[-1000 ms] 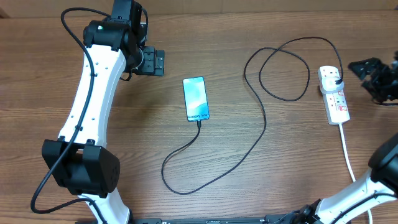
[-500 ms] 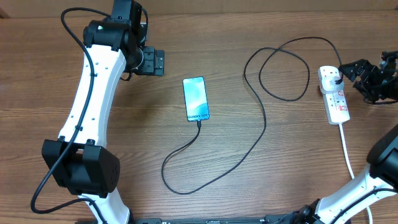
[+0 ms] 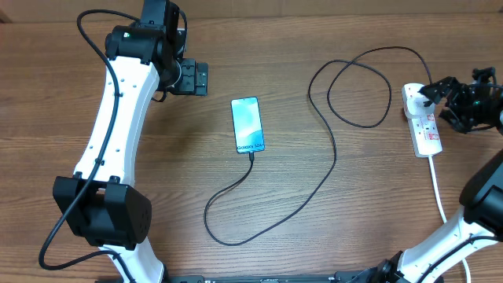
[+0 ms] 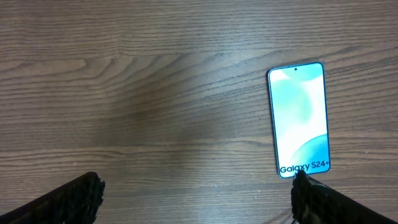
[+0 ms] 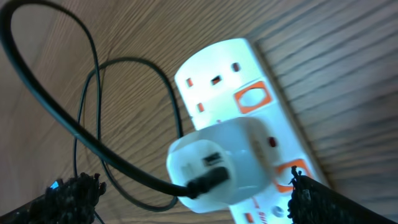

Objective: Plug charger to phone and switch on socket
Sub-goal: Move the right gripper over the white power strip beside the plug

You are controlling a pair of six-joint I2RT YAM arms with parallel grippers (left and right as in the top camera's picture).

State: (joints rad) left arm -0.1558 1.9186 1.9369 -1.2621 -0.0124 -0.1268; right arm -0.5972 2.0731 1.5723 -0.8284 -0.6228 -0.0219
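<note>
We see the phone (image 3: pixel 247 125) lying flat near the middle of the bench (image 3: pixel 181 173), screen up and lit blue; the thin black charger (image 3: pixel 334 149) meets its bottom edge, loops over the wood and runs to the socket (image 3: pixel 427 130) on the right side; there the cable goes into a white plug block (image 5: pixel 217 165) that sits in the socket, next to an orange-red switch (image 5: pixel 254 98); we cannot tell if the switch is on; a white cord (image 3: pixel 437 189) leaves the socket's near end. The right end effector (image 3: pixel 437 104) hangs over the socket's far end with its fingers (image 5: pixel 74 196) spread wide, one on each side of the plug block, pinching nothing; the left end effector (image 3: pixel 198 77) is well apart from the phone, up and to the left of it, also spread wide and holding nothing.
</note>
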